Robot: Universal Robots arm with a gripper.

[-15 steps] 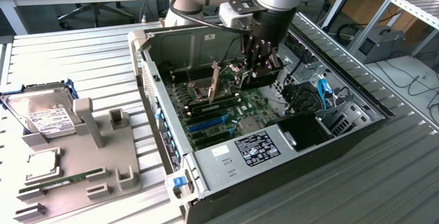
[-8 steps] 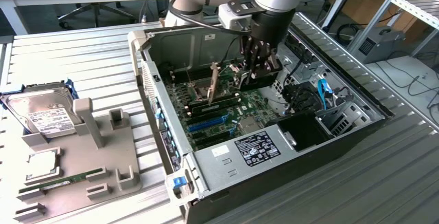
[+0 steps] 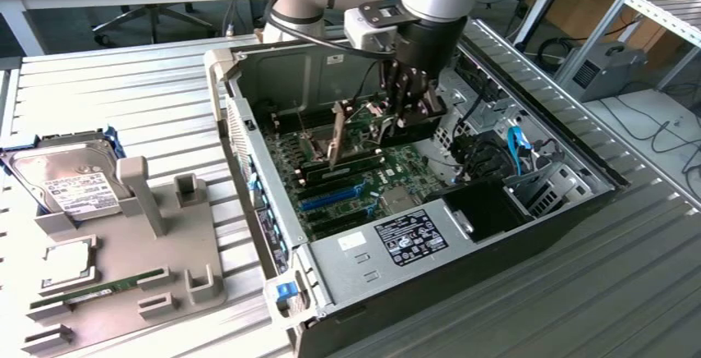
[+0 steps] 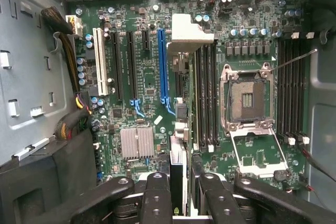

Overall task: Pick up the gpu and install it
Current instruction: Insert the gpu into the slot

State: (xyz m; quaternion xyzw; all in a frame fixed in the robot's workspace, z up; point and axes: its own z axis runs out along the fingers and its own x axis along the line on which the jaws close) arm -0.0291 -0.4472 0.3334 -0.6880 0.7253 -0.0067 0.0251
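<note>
No legible text anywhere. Print on black sticker atop power supply cover, below end effector, too small to read; likewise white hard-drive label, well apart.

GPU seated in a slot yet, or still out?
Out. The thin green GPU card with metal bracket hangs edge-down in the fingers, inside the open black computer case above the green motherboard; the blue slot stands empty.
</note>
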